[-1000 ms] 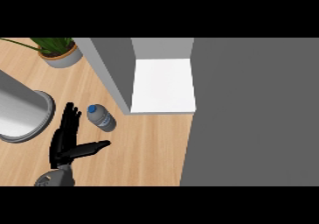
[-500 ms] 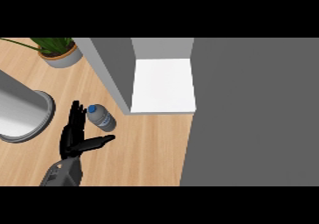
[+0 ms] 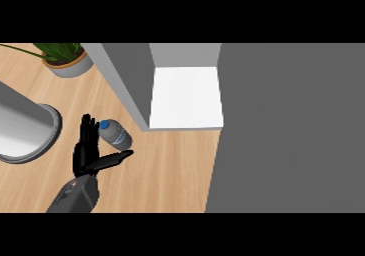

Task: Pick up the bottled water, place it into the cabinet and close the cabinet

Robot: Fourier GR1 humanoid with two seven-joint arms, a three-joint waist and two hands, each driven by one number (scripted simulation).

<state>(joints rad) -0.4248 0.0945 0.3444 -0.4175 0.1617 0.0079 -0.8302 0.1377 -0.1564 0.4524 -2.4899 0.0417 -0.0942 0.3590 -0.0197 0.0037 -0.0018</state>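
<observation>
Bottled water (image 3: 115, 134) sits on the bench (image 3: 163, 170), just beside the near corner of the open cabinet (image 3: 186, 97). My left hand (image 3: 87, 150) is on the bottle's side away from the cabinet, fingers straight, thumb spread wide, holding nothing. It may be touching the bottle, though I can't be sure.

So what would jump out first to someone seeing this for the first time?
Probably the black left hand low at the left, fingers straight, right beside a small bottled water with a blue cap on the wooden counter. Next, the bright white inside of the open cabinet up and right of it, and a big grey cylinder at the left edge.
</observation>
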